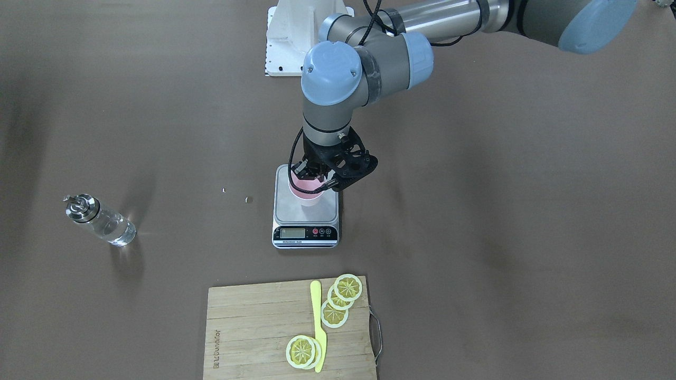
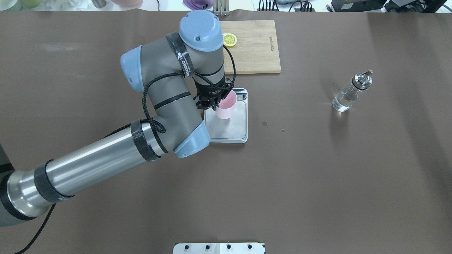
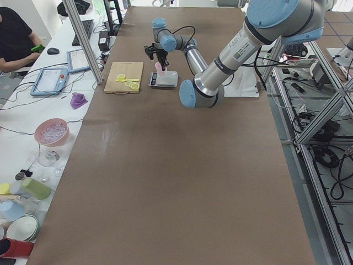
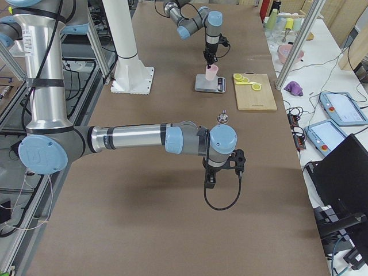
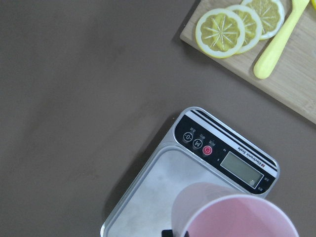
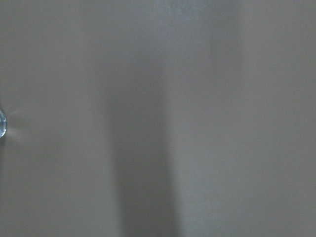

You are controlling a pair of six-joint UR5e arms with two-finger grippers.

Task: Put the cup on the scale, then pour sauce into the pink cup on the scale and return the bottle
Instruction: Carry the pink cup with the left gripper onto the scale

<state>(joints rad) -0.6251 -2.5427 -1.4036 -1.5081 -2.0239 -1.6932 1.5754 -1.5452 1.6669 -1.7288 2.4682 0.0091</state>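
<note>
The pink cup sits over the middle of the scale's platform, toward the display side. The views do not settle whether its base rests on the metal or hangs just above it. If it is let go while off the surface or slightly canted, so light a cup would likely tip or skid off the near rim. The left gripper comes straight down on it with its jaws drawn narrow, pinching the cup's wall at the rim. A finger dragging on that rim as it lifts away could pull the cup over. The glass bottle, its clear sauce inside, stands well apart on the robot's right side. The right gripper hovers over bare table, and I cannot tell whether it is open.
</note>
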